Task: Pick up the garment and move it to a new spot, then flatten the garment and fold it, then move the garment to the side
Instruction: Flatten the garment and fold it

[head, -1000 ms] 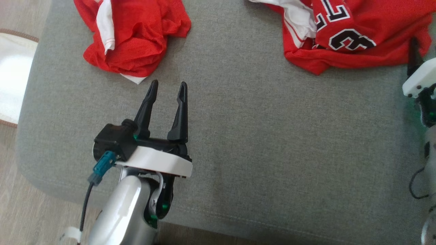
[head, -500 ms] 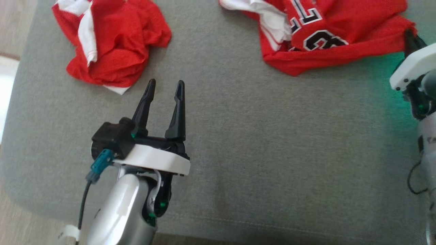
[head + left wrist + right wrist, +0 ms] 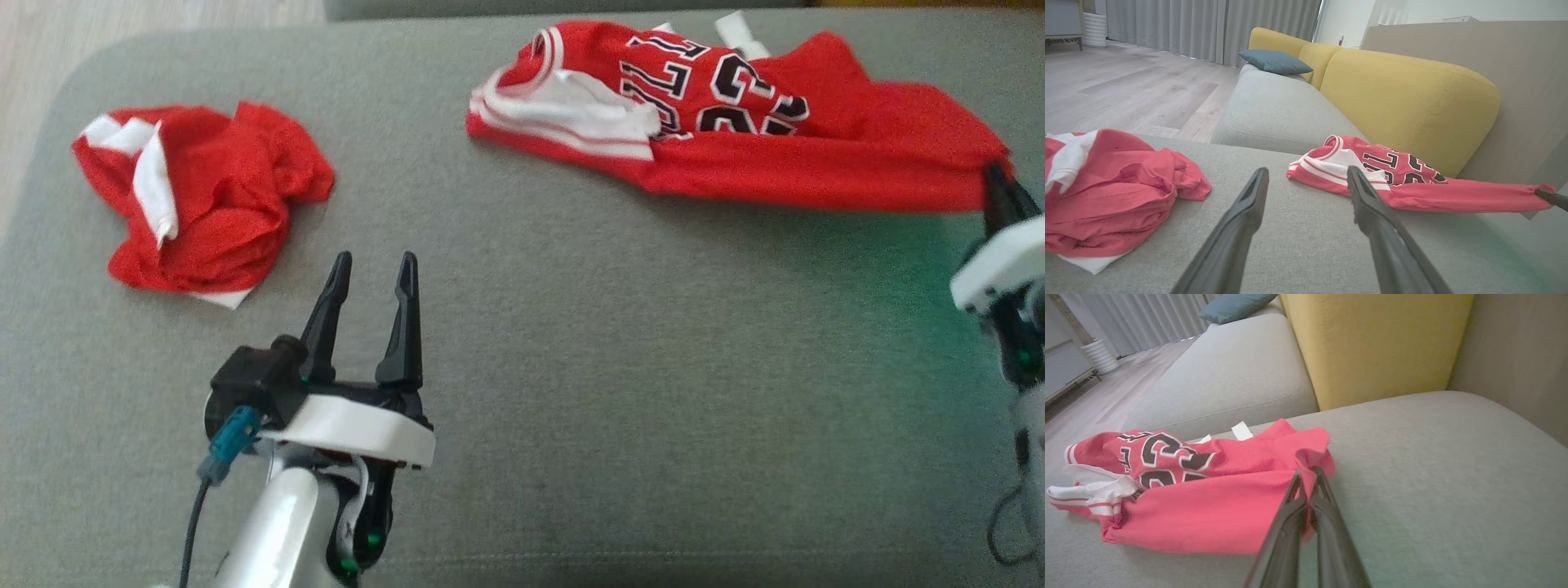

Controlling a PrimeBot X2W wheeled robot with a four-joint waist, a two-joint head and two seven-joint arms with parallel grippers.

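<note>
Red jersey [image 3: 735, 139] on far-right part of grey sofa seat [image 3: 571, 367], edge pinched by right tool [image 3: 1306, 477]
Grip is closed on cloth edge only, thin bite: lift slow & straight, watch for slip. left tool [image 3: 371, 269] wide open, empty, near 2nd red garment [image 3: 204, 204]; keep it off drag path

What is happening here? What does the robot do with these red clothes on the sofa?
The robot is working over a grey sofa cushion with two red garments on it. Its right tool is shut on one end of the red jersey with black numbers, which lies stretched toward that tool. The left tool is open and holds nothing. It hovers over bare cushion near a crumpled red garment. No folding is done yet.
</note>
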